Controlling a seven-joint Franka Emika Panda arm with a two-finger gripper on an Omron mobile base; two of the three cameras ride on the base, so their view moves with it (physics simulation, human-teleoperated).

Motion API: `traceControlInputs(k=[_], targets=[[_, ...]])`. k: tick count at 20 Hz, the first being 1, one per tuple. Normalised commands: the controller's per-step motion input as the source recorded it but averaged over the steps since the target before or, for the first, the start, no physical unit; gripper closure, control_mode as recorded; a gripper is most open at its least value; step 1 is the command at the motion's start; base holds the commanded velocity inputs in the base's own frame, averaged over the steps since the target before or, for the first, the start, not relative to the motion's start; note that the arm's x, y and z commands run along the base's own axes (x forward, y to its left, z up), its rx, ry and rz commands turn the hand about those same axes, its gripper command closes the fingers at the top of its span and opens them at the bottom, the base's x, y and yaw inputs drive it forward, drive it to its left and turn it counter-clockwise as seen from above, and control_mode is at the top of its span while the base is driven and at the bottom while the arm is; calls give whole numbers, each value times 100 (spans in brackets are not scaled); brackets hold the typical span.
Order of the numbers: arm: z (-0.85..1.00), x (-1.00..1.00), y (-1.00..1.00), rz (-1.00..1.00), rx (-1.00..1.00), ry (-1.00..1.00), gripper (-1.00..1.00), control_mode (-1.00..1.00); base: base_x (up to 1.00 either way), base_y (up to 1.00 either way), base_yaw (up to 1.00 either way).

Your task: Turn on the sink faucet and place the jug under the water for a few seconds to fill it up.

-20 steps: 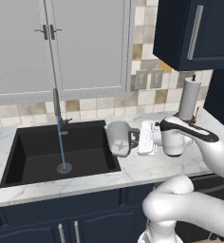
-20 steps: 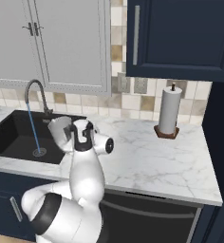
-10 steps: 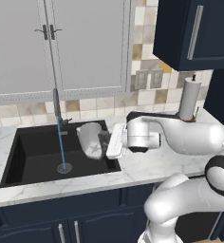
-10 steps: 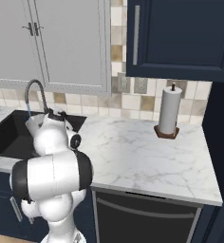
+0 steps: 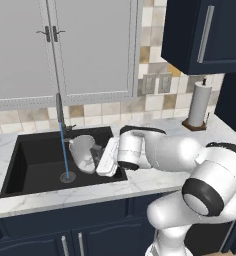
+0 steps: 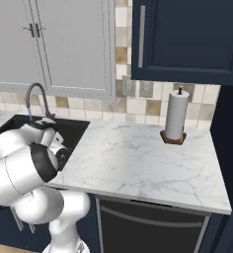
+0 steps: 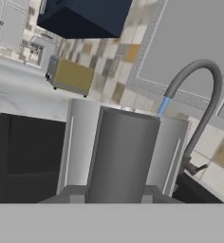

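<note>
1. Left base view, from the left: black sink (image 5: 30, 160) set in white marble counter (image 5: 50, 197); grey sink faucet (image 5: 59, 107) upright at its back rim, thin blue water (image 5: 64, 150) falling straight to the round drain (image 5: 67, 177)
2. Just right of the stream, not under it: pale translucent jug (image 5: 83, 151), tilted, held over the basin
3. Gripper (image 5: 97, 156) clamped narrow on the jug's handle
4. Far right: paper-towel roll (image 5: 198, 105) upright on the counter
5. Hand view: jug (image 7: 121, 152) close ahead, curved faucet (image 7: 199, 90) behind it to the right
</note>
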Motion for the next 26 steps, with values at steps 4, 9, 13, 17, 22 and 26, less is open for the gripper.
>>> traceControlInputs(k=[4,9,13,17,22,26], targets=[[4,31,9,5,0,10,100,-100,0,0,0],[3,34,16,5,0,8,100,-100,0,0,0],[0,44,26,7,0,8,100,-100,0,0,0],[0,47,33,5,0,4,100,-100,0,0,0],[-1,42,31,5,0,0,100,-100,0,0,0],[-11,31,16,3,0,0,100,-100,0,0,0]])
